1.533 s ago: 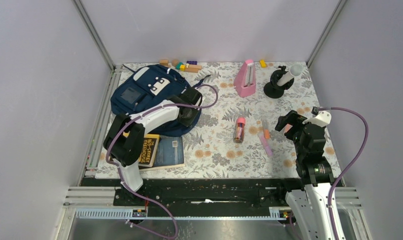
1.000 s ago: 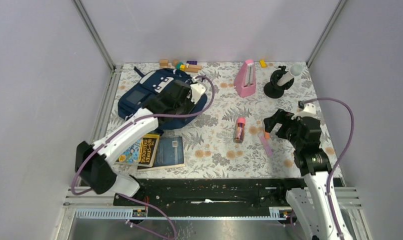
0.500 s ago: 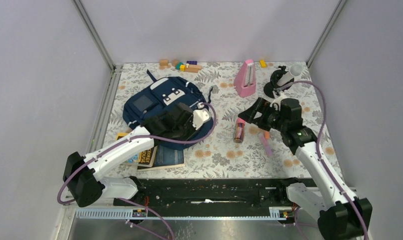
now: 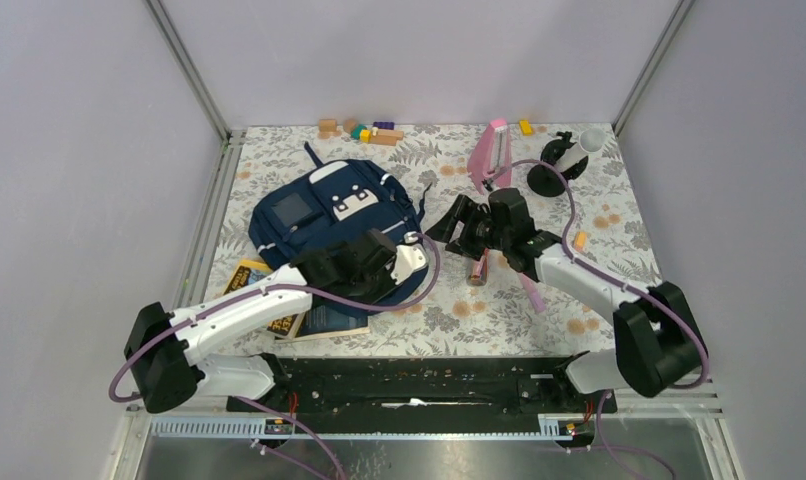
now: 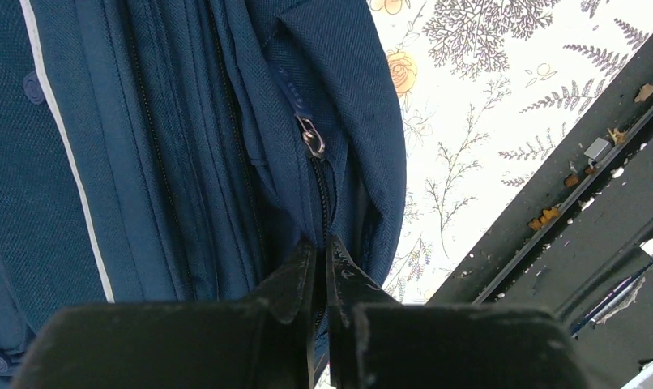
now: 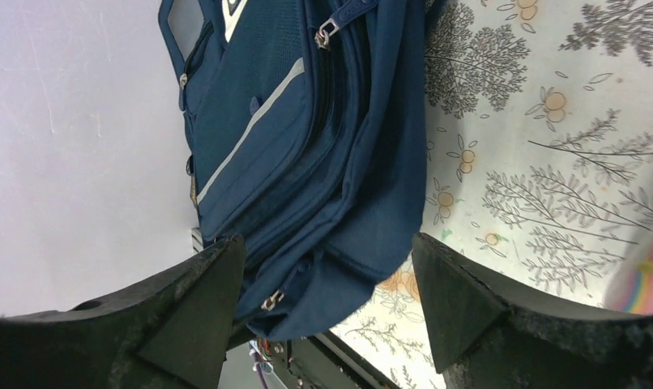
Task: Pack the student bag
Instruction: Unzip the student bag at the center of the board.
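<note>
The student bag [image 4: 324, 210], navy with thin white stripes and a white patch, lies flat on the left half of the flowered mat. My left gripper [image 4: 369, 268] is at the bag's near edge. In the left wrist view its jaws [image 5: 319, 247] are shut on the bag's fabric [image 5: 145, 121] along a zipper seam, just below a metal zip pull [image 5: 311, 144]. My right gripper [image 4: 447, 226] is open and empty beside the bag's right side. In the right wrist view the bag [image 6: 307, 138] fills the gap between the spread fingers [image 6: 453, 300], not touched.
Two books [image 4: 279, 300] lie partly under the bag's near edge. A pink tube [image 4: 478, 268] and pink pen [image 4: 531, 291] lie right of my right gripper. A pink holder [image 4: 492, 155], a black stand [image 4: 559, 165] and coloured blocks [image 4: 364, 130] stand at the back.
My left gripper has dragged the bag nearer and to the right, turning it. My right arm has swung left from the mat's right side to the bag, jaws open.
</note>
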`<state>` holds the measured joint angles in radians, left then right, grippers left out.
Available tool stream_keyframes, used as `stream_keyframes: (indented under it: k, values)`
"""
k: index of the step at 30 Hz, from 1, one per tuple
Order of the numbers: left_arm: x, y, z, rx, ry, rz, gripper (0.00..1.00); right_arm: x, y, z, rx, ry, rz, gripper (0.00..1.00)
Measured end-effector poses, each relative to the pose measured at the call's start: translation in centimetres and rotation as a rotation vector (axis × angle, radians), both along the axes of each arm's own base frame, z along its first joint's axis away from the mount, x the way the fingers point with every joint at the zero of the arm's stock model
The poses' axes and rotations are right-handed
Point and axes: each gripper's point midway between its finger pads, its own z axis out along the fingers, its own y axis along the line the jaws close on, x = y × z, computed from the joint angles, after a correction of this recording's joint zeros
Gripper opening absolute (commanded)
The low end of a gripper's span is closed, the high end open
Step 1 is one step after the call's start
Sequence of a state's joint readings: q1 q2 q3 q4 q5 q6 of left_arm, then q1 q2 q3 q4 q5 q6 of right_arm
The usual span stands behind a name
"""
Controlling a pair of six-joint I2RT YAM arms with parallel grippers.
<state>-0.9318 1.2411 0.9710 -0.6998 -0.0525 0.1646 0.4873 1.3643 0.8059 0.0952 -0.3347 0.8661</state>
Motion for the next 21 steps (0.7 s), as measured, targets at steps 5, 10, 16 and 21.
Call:
stream_keyframes:
  k: [5, 10, 16, 21]
  values:
    - [-0.6, -0.3, -0.6, 0.028, 0.008, -0.022, 0.00, 0.7, 1.8, -1.7, 0.003, 0.029, 0.014, 0.69]
    - [-1.1, -0.6, -0.9, 0.040, 0.014, -0.043, 0.00, 1.2, 2.7, -3.5, -0.005, 0.064, 0.012, 0.64]
    - [-1.2, -0.7, -0.9, 0.043, 0.011, -0.048, 0.00, 1.5, 3.0, -4.4, -0.009, 0.081, -0.009, 0.61]
    - [-1.3, -0.8, -0.9, 0.044, 0.008, -0.053, 0.00, 1.9, 3.3, -4.7, 0.002, 0.080, -0.014, 0.57]
